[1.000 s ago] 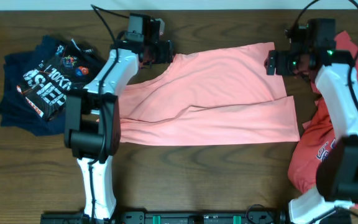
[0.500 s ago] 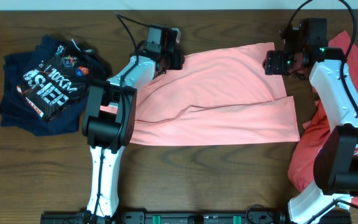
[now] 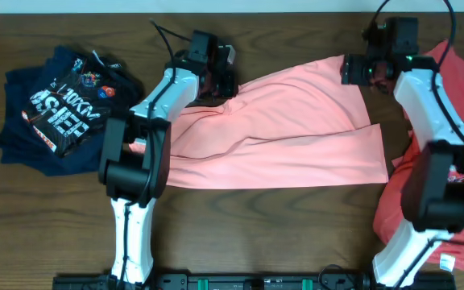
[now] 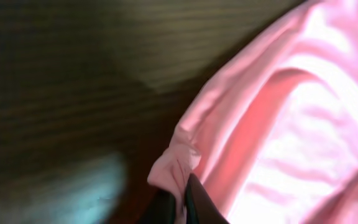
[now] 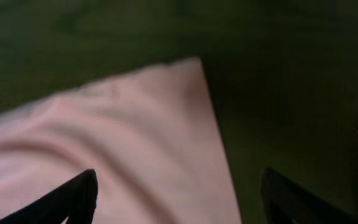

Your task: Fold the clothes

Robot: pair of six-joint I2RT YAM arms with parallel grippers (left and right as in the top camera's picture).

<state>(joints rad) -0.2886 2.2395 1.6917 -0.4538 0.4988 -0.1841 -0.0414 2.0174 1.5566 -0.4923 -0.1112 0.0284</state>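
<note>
The pink shirt [image 3: 296, 129] lies spread across the far middle of the desk [image 3: 256, 229], its long axis running left to right between my two arms. My left jaws are pressed together on a bunched fold at the shirt's far-left corner; the left wrist view shows the cloth gathered right at the tips. My right jaws are spread and hold nothing. The far-right corner lies between and just ahead of the fingertips [image 5: 73, 194], flat on the wood. The right arm is the nearer one to that corner, and I judge the next step to be a closing there, so that both far corners are held.

Surface: dark wood, bare in front of the shirt's near edge, with room to bring the far edge toward me. The shirt shows creases from the left corner and an overlapping flap along its near half. Navy garments [image 3: 55, 113] lie close by to the left. A red shirt [image 3: 429, 189] sits just beside the right edge and could snag.
</note>
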